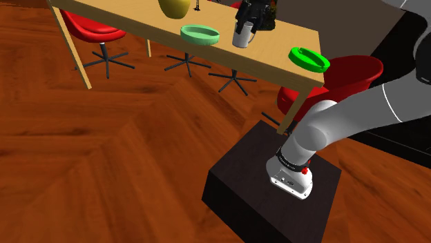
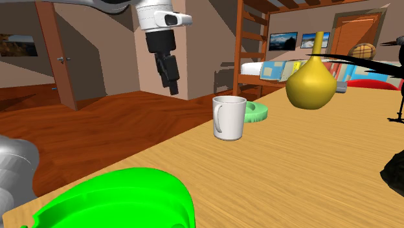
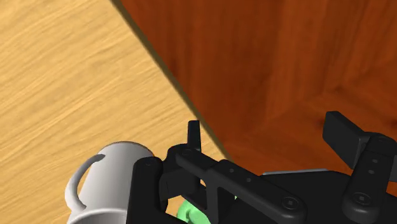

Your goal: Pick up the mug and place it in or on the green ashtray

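The mug (image 2: 229, 118), plain white, upright, handle at 9 o'clock in the second exterior view, sits near the long edge of the table (image 2: 291, 168), a pale green dish (image 2: 260, 111) just behind at 1 o'clock and a yellow vase (image 2: 311, 84) farther off at 2. The bright green ashtray (image 2: 129, 188) is down at 7, well apart, bare tabletop between. My gripper (image 2: 173, 87) hangs at the mug's 10 o'clock over the edge, clear of it, fingers wide and empty.
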Controlling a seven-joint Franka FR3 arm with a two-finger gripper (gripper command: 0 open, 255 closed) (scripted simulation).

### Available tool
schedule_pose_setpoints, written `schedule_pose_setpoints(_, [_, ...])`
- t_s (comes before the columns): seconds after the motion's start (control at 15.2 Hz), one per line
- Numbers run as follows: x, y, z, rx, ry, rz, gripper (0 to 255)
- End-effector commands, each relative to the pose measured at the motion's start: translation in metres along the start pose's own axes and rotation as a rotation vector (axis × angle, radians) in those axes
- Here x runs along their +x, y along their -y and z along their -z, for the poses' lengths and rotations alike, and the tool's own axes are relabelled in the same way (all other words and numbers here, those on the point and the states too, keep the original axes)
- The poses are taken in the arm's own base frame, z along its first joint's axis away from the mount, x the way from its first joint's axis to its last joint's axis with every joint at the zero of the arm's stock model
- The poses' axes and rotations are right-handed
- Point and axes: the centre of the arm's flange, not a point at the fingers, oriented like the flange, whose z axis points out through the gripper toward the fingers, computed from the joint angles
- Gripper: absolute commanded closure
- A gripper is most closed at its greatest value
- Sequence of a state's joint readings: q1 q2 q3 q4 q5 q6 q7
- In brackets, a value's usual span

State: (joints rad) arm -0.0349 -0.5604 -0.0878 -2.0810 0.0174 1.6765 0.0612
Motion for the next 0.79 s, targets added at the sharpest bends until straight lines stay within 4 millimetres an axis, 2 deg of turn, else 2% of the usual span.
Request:
schedule_pose_setpoints(0.0, [0.027, -0.013, -0.002, -0.025, 0.017, 0.005, 0])
schedule_pose_setpoints(0.59, [0.132, -0.069, -0.013, -0.134, 0.094, 0.027, 0])
schedule_pose_setpoints(0.73, [0.136, -0.072, -0.019, -0.139, 0.098, 0.028, 0])
